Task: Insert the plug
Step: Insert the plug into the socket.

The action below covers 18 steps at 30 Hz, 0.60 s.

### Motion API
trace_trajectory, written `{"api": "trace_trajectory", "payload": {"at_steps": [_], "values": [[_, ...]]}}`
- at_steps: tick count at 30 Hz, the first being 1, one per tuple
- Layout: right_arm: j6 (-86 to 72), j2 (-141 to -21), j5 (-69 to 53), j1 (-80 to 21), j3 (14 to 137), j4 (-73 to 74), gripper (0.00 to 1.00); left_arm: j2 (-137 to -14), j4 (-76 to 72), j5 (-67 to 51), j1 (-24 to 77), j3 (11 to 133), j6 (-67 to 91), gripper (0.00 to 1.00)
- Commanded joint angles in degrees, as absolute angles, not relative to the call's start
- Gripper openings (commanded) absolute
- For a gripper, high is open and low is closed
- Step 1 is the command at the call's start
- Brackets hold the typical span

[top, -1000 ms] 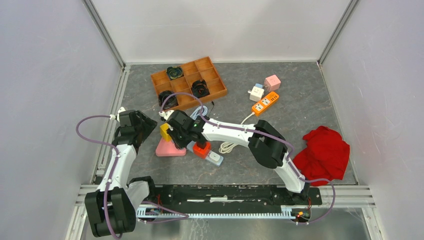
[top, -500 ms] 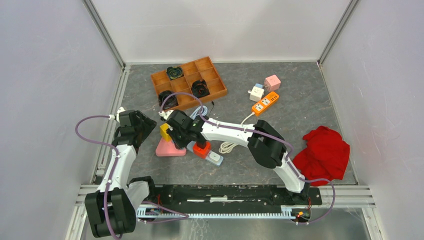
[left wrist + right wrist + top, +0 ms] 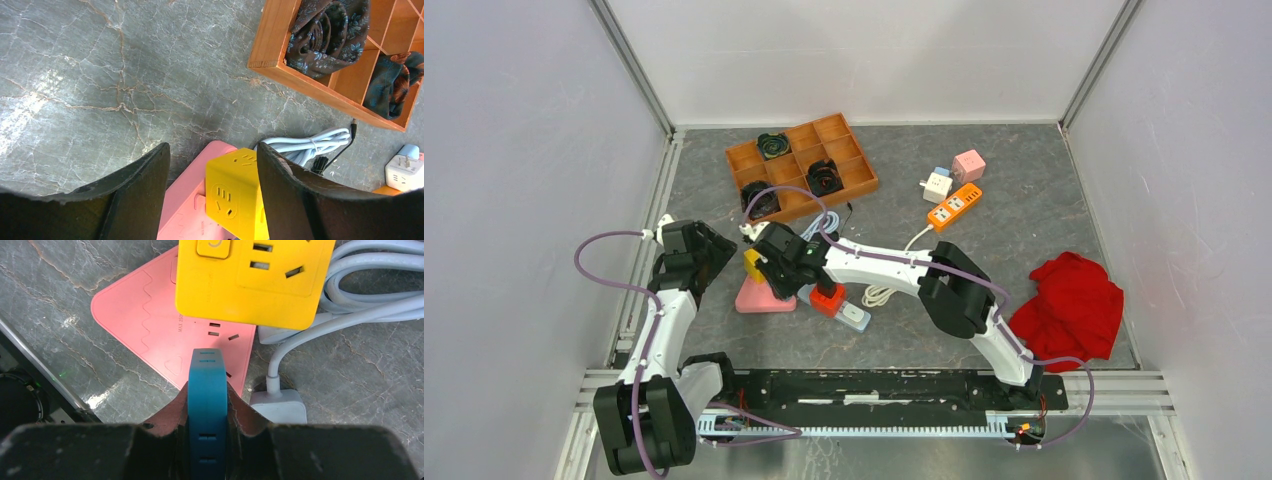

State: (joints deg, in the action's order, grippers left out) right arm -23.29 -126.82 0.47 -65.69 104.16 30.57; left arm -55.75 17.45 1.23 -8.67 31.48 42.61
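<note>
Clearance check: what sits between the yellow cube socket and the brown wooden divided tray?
A bundled pale grey cable, visible in the left wrist view.

Bright, even overhead light is filling the cell; shadows are falling soft. Glare is patching the worktop point(image 3: 25, 110); close foreground is blurring in wrist views.

Pink triangular plastic socket block point(image 3: 145, 315): tiny print "MAX" plus digits beginning "25", rest illegible; near block's middle, just left of slot pair.
Yellow plastic cube adapter point(image 3: 260, 285): button at top edge bears partial power-type symbol.
No other legible text.
</note>
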Motion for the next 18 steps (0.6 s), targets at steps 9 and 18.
{"api": "trace_trajectory", "payload": {"at_steps": [9, 18], "values": [[-24.5, -127.7, 6.3, -66.5, 107.5, 32.6, 0.00, -54.5, 16.2, 2.4, -9.0, 31.5, 45.1, 0.70], [-25.2, -128.6, 5.1, -66.8, 108.1, 31.9, 0.00, -54.6, 16.3, 2.3, -9.0, 31.5, 45.2, 0.70]]}}
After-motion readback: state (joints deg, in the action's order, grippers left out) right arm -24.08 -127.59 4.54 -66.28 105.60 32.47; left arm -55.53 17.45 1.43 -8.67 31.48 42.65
